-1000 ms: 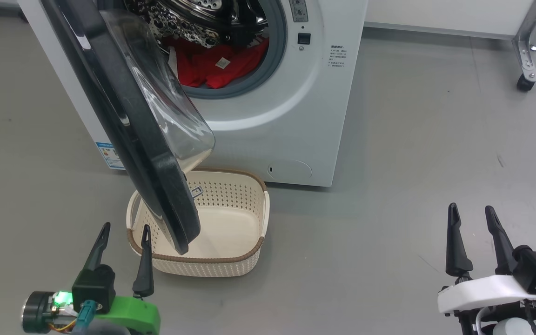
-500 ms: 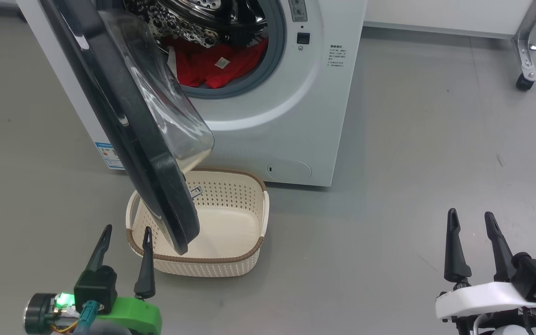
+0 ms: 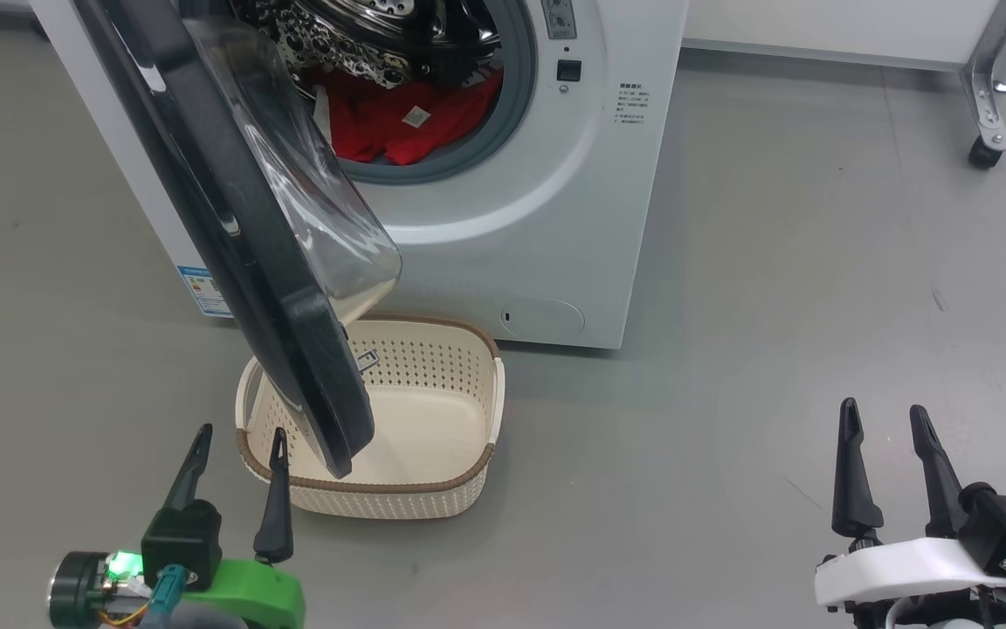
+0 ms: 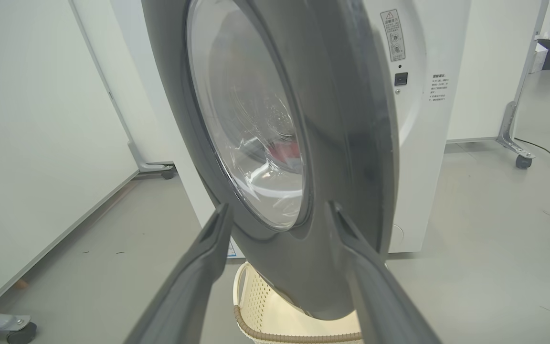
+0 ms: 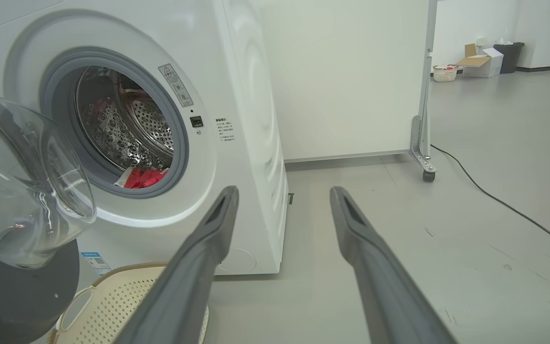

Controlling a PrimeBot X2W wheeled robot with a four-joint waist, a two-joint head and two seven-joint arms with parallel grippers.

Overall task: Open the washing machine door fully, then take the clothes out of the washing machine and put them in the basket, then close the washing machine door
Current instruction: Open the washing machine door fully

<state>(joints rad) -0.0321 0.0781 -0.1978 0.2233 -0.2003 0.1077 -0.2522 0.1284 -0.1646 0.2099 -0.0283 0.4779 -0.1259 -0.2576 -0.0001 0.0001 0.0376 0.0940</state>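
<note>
The white washing machine (image 3: 547,227) stands at the top of the head view with its door (image 3: 232,236) swung out over the basket. Red clothes (image 3: 407,118) lie in the steel drum (image 5: 127,129), seen too in the right wrist view (image 5: 143,177). The cream basket (image 3: 468,419) sits on the floor in front of the machine, partly under the door's black rim. My left gripper (image 3: 239,437) is open at the lower left, just short of the door's lower edge (image 4: 332,267). Far to the right, my right gripper (image 3: 883,415) stands open over bare floor.
Grey floor (image 3: 774,288) stretches to the right of the machine. A white partition on a wheeled metal leg (image 3: 988,114) stands at the back right. A black cable (image 5: 494,200) runs across the floor there, with boxes and a bin (image 5: 482,62) far behind.
Both grippers have dropped slightly lower in the head view, staying open. The door, basket and clothes have not moved.
</note>
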